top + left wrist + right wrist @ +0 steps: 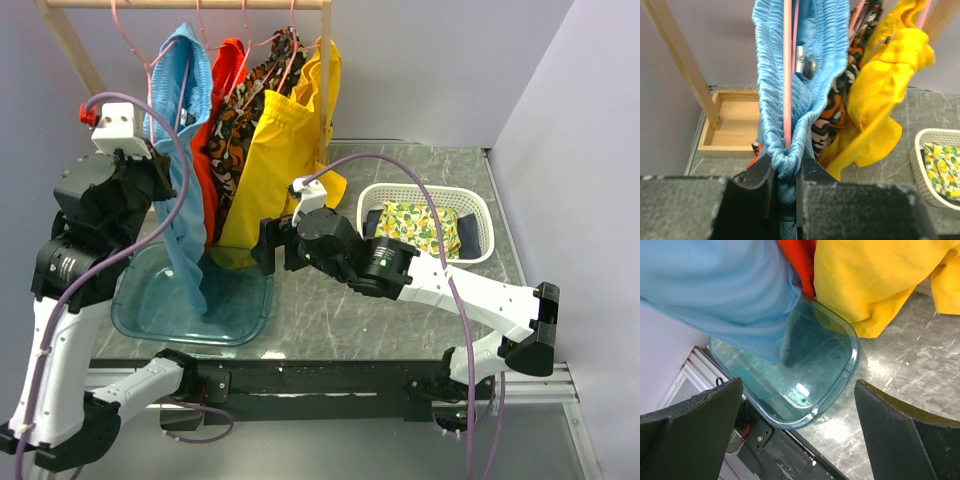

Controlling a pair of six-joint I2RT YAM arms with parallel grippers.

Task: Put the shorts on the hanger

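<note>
Sky-blue soft fabric shorts [185,140] are hanging over the thin pink wire hanger [787,75], their bunched cloth pinched in the left gripper [785,172]. The right gripper [799,395] is gaping wide near a translucent blue tub [852,347].

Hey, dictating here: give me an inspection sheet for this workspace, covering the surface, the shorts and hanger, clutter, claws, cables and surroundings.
Surface: grey marbled table.
Job's things: light blue shorts draped on the pink hanger at the rack.
Clutter: blue tray, white basket holding lemon-print cloth, wooden box; orange shorts, patterned garment, yellow shorts hung alongside.
Claws: left claw shut on the shorts' bunched fabric; right claw open, empty, above the tray.
Cables: lilac cables loop over both arms.
Surroundings: wooden rack, plain walls.
</note>
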